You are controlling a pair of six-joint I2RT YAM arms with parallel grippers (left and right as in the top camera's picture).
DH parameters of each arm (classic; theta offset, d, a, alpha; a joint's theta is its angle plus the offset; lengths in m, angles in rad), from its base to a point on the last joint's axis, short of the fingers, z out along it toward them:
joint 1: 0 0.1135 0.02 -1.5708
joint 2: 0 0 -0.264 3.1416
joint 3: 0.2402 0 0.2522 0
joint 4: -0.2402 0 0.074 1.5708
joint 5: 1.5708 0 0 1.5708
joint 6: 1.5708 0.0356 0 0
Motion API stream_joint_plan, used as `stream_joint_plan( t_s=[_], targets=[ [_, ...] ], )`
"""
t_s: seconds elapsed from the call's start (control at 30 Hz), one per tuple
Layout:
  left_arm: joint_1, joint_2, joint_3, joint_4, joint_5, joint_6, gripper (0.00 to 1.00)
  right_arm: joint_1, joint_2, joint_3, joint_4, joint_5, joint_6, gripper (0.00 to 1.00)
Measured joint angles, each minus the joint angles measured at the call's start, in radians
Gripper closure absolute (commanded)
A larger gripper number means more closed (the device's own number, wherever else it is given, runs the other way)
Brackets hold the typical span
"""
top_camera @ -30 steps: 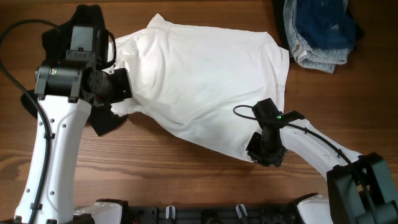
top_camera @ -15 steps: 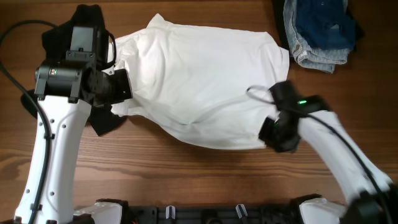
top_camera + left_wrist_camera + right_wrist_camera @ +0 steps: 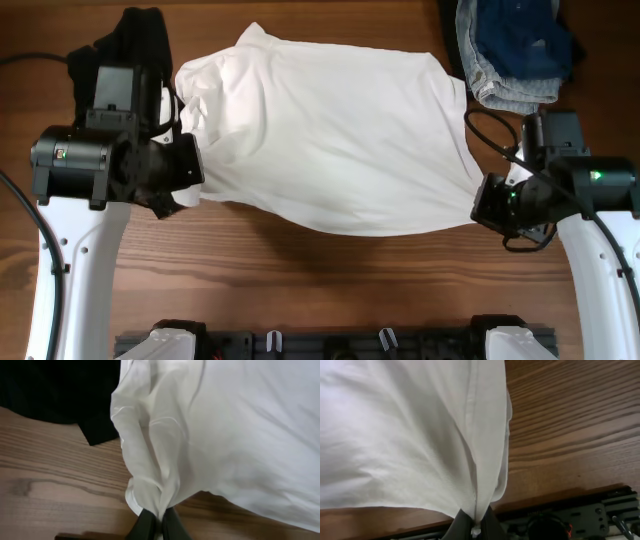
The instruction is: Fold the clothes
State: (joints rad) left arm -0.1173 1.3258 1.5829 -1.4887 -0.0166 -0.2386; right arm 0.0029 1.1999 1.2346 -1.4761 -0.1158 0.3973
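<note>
White T-shirt [image 3: 330, 140]: thin, soft and light, and it goes limp wherever it isn't supported. My read is that it drapes, bunches and slides easily on the wood, and is not fragile. Best taken at corners or seamed edges, pinching a doubled bit of cloth. A mid-panel grip would likely just gather wrinkles.

The shirt sits at the centre of the table [image 3: 300, 290], spread from 9 to 3 o'clock in the overhead view and partly lifted at both ends. The near edge sags in a curve toward 6 o'clock. It is plain white with soft creases running across it, and its 9 o'clock end is crumpled.

Left gripper [image 3: 156, 527]: jaws pinched tight on a twisted bunch of the shirt at its 9 o'clock end. Right gripper [image 3: 472, 529]: jaws pinched tight on a seamed edge at the 3–4 o'clock corner.

Black garment [image 3: 135, 40]: plain, soft and crumpled at 10 o'clock, partly under the left arm and touching the shirt's end. Not held.

Jeans [image 3: 505, 85] and a navy garment [image 3: 520, 30] are heaped at 1–2 o'clock, just beside the shirt's corner.
</note>
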Motion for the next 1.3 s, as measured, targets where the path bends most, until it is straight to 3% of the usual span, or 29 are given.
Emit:
stream_joint_plan(
  t_s=[0.37, 0.6, 1.3],
  targets=[
    [0.000, -0.121, 0.000, -0.037, 0.031, 0.000, 0.96, -0.065, -0.088, 0.017, -0.062, 0.040, -0.022, 0.96],
    [0.000, -0.103, 0.000, -0.018, 0.041, 0.000, 0.96, -0.114, -0.063, 0.021, -0.043, 0.055, -0.053, 0.95],
    [-0.039, 0.396, 0.000, 0.274, 0.042, 0.000, 0.96, -0.116, 0.365, -0.017, 0.253, 0.058, -0.122, 0.96]
  ],
)
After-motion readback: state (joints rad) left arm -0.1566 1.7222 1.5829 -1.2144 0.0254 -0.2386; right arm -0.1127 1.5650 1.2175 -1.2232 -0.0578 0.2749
